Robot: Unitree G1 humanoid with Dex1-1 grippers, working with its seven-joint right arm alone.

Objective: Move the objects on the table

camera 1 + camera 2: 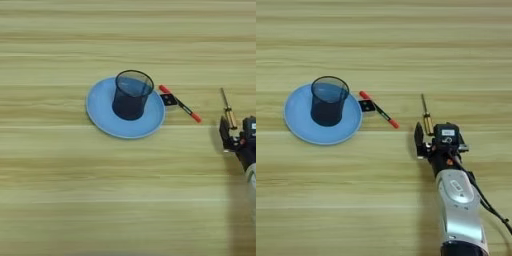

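A round light-blue plate (296, 124) lies left of centre, and a dark mesh cup (329, 100) stands upright on it. Just right of the plate a red-capped marker (379, 109) lies slanted, resting over a small black-and-white block (366, 106). Further right lies a thin yellow-handled screwdriver (426, 116), tip pointing away from me. My right gripper (432, 136) is low at the screwdriver's handle end and open. One black finger (418, 139) stands left of the handle; the other is hidden under the gripper's body. Whether the fingers touch the handle I cannot tell.
The wooden table (381, 45) fills both views. My silver forearm (458, 200) comes up from the bottom right edge, with a black cable along its right side.
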